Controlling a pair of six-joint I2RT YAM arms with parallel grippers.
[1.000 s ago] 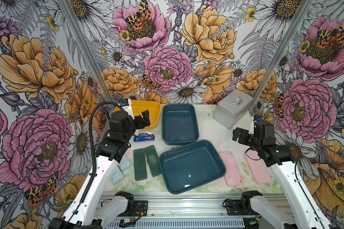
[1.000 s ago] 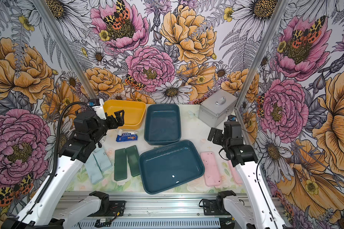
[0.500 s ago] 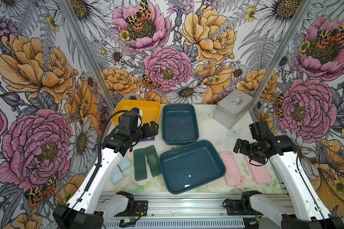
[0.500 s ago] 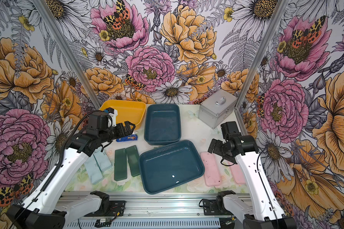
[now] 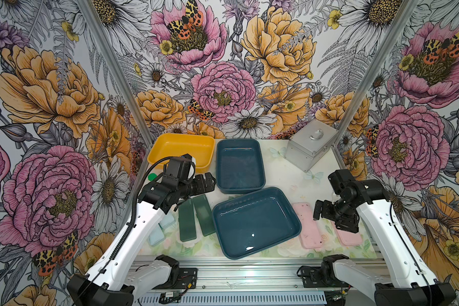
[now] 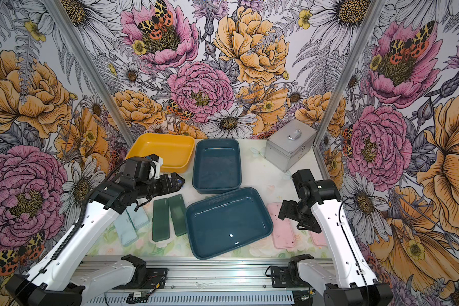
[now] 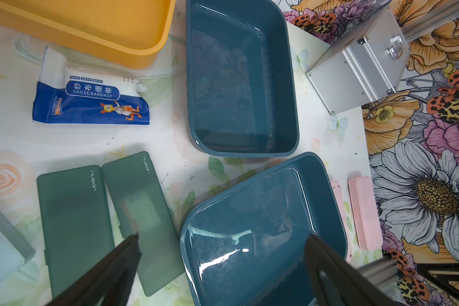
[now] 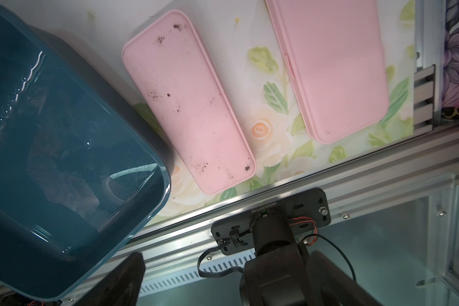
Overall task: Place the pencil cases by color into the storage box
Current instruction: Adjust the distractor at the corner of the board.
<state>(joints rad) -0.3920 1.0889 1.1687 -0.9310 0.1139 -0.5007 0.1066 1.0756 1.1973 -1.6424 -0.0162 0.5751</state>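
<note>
Nearest the front rail all six cases lie flat on the flowered tabletop (image 5: 278,174), none yet stored. From the robot's left come two pale blue oblong plastic pencil cases (image 6: 125,230), two dark green oblong plastic pencil cases (image 5: 187,224), the large teal plastic tray (image 5: 255,220), which is empty, and two pink oblong plastic pencil cases (image 8: 188,103).

A little farther back, the left gripper (image 5: 210,182) hovers over the far ends of the green pair. The right gripper (image 5: 322,212) hangs above the far ends of the pink pair. Both have their jaws spread wide and hold nothing.

The step in hand looks like the reach for a first case on each side. The green cases sit just beside each other, and the inner one is close to the tray's wall, so a finger has little room there. I would take the outer green case first, or pinch a short end and tilt it up. The pink cases lie apart, so straddling the width of the one nearer the tray should work. These cases are thin and likely slippery, so the fingers should come low to the table before closing.

Beyond stand a smaller teal plastic tray (image 5: 239,167), a yellow plastic tray (image 5: 180,148), a blue-and-white gauze bandage packet (image 7: 90,100) and a closed silver metal box with a handle (image 5: 310,148). With three open trays and three colours, I would give each colour its own tray — and leave the packet alone.
</note>
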